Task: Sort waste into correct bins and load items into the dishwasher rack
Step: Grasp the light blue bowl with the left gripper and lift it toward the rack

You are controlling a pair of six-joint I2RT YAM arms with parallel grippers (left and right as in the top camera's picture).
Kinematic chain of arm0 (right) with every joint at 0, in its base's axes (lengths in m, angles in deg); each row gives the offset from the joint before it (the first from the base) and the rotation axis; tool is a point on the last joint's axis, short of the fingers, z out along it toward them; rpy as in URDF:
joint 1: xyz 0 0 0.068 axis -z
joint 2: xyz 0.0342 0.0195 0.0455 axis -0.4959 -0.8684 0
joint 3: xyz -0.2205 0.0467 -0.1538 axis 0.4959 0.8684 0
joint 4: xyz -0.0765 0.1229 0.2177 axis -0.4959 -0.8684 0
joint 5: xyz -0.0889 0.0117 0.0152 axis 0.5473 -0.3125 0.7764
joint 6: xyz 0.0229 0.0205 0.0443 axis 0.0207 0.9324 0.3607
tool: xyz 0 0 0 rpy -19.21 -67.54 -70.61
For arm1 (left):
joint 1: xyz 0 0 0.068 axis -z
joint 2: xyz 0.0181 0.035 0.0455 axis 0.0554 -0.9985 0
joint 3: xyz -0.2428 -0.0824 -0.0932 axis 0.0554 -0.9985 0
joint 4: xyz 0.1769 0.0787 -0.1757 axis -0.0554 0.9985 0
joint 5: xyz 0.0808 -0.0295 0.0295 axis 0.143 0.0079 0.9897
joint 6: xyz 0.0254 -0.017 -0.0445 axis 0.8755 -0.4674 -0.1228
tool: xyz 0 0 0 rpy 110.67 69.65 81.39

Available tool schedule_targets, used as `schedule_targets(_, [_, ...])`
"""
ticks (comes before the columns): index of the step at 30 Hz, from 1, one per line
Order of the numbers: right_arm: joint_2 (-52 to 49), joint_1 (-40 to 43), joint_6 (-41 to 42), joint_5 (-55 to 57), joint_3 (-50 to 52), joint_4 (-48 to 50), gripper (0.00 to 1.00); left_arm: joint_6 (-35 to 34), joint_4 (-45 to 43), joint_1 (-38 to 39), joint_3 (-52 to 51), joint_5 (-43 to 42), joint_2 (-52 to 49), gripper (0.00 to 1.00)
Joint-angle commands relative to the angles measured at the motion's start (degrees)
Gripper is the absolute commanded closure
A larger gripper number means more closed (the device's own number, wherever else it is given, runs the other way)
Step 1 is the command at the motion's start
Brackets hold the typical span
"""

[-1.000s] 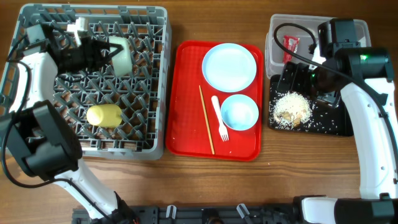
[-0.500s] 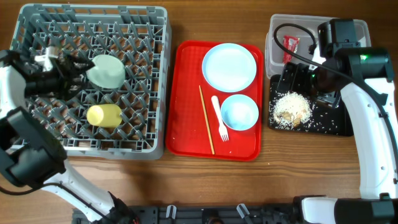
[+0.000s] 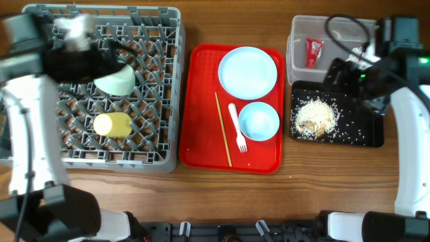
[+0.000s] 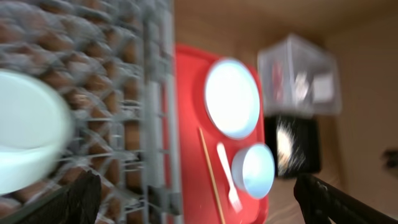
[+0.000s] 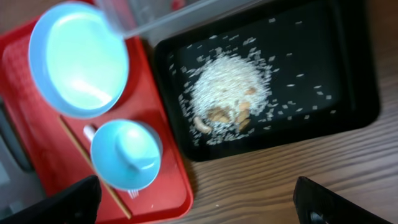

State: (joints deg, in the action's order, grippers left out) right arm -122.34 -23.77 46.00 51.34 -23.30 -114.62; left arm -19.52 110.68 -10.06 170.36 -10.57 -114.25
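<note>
From overhead, the large square grey plastic dishwasher rack [image 3: 171, 87] fills the far left corner of the bench. It holds a small pale round bowl [image 3: 115, 81] tilted among the pegs, and a yellow-green cup [image 3: 112, 124] lying on its side closer to the near edge. The left gripper [image 3: 107, 62] is a blur just above that bowl, and its jaws cannot be read in this view. A red plastic serving tray [image 3: 201, 107] lies mid-bench just beside the rack. It carries a pale blue round plate [image 3: 248, 72], a second small pale blue bowl [image 3: 259, 121], a white plastic fork [image 3: 237, 129] just left of that bowl, and a thin wooden chopstick [image 3: 223, 129]. In the far right corner stands a clear plastic rectangular tub [image 3: 336, 27] with a red crumpled snack wrapper [image 3: 313, 52] inside. Against its near side lies a flat black rectangular tray [image 3: 356, 131] bearing a heap of beige crumbly food scraps [image 3: 316, 117]. The right gripper [image 3: 341, 71] hangs over the line where tub and tray meet. In the blurred left wrist view, the dark fingers [image 4: 81, 198] sit in the two lower corners, spread wide with nothing between them, over the rack's right edge. In the right wrist view, the fingers [image 5: 73, 202] are likewise far apart and empty, above the scraps and the red tray.
</note>
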Motion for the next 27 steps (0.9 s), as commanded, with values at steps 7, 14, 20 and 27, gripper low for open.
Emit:
schedule_targets(7, [1.22,14.1,-0.61,-6.01,-1.16,-1.31,0.0,-4.35,-6.1,41.09,0.35,27.06,-2.8,0.0])
schedule_targets(14, [1.22,14.6,-2.12,-5.97,-1.11,-1.62,0.0,-4.35,-11.76,58.25,0.35,30.32,-13.73,0.0])
schedule_targets(20, [1.22,14.58,-2.1,-5.99,-1.11,-1.49,0.0,-4.13,-11.8,64.63,0.35,37.0,-24.06,0.09])
schedule_targets(27, [1.22,14.58,-2.1,-5.99,-1.11,-1.62,0.0,-4.13,-11.56,66.38,0.31,39.69,-30.95,0.6])
